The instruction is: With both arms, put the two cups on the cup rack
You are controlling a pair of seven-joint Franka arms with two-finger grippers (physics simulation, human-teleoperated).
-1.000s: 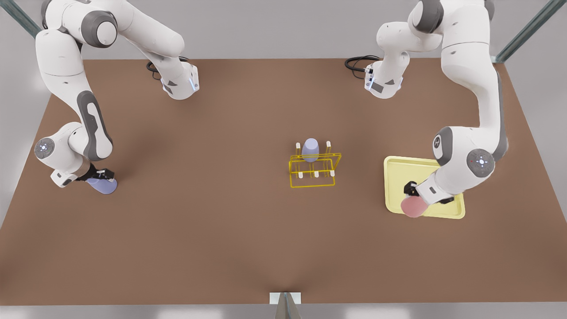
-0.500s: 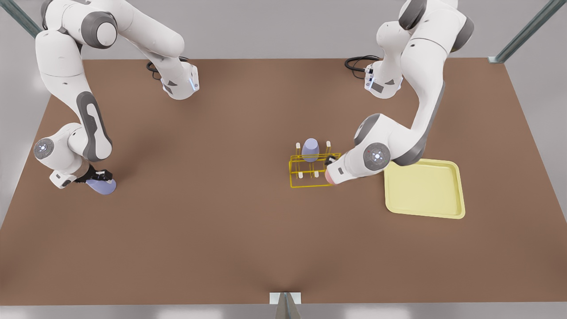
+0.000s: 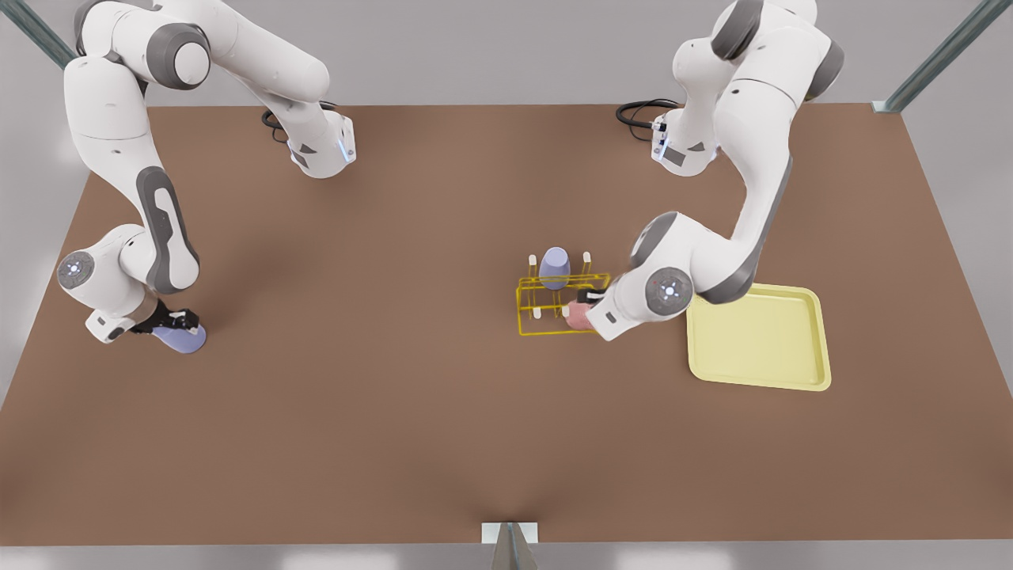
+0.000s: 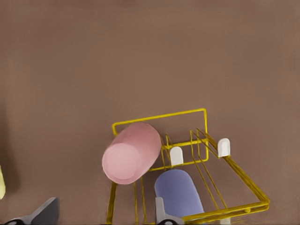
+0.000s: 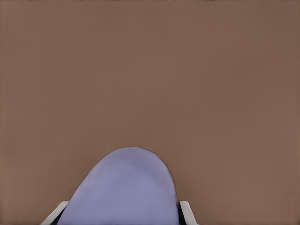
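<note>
Salmon-pink cup (image 3: pixel 579 315), tilted, flat end toward the left wrist camera (image 4: pixel 132 153), over the corner of the cup rack (image 3: pixel 526 313) nearest the front view's right; far end overlapping the yellow wire frame (image 4: pixel 159 116), contact with a peg not discernible. Left gripper (image 3: pixel 589 298) open and just clear of this cup, on the arm at the front view's right; the cup has been released. Second lavender cup (image 3: pixel 555 267) mouth-down on the rack's back row, between two white-tipped pegs (image 4: pixel 223 146), seen just beside the pink cup in the left wrist view (image 4: pixel 179 192). Pale-yellow tray (image 3: pixel 760 340) just beyond that arm's wrist, toward the front view's right, apart from the rack. Lavender-blue cup (image 3: pixel 182 338) well apart from the rack, low over the brown table (image 3: pixel 396 396) at the front view's left, tilted. Right gripper (image 3: pixel 170 321) closed on it, white-tipped fingers (image 5: pixel 186 208) pressed to either side of the cup body (image 5: pixel 124 187).
</note>
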